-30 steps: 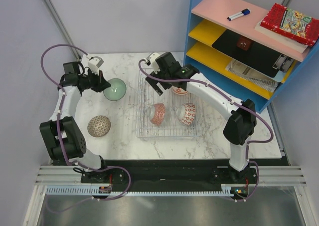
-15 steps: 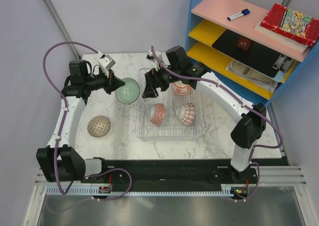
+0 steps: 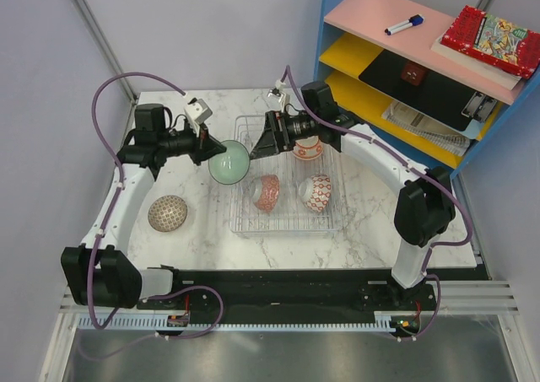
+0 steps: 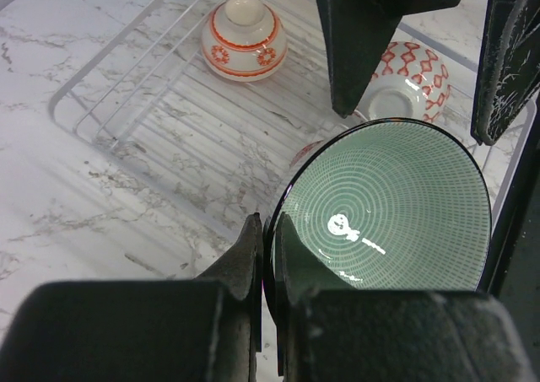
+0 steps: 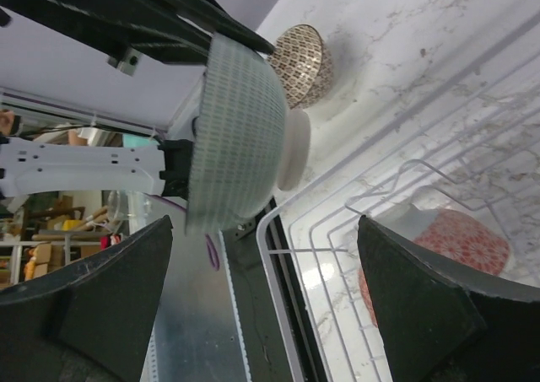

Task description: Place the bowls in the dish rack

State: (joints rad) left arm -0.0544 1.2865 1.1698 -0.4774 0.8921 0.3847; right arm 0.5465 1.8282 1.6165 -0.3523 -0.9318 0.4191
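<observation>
Top external: left tool [image 3: 207,151] clenched on rim of green bowl [image 3: 229,163], right tool [image 3: 259,147] released, spread wide near it

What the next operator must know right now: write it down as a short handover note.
Left tool: shut on the rim of the green bowl, held tilted in the air at the left edge of the dish rack.
Right tool: open, facing that bowl with a finger on either side, not gripping.
Done: three red-and-white bowls are in the rack.
Left: get the green bowl in, then the brown bowl, which sits on the table left of the rack.
</observation>
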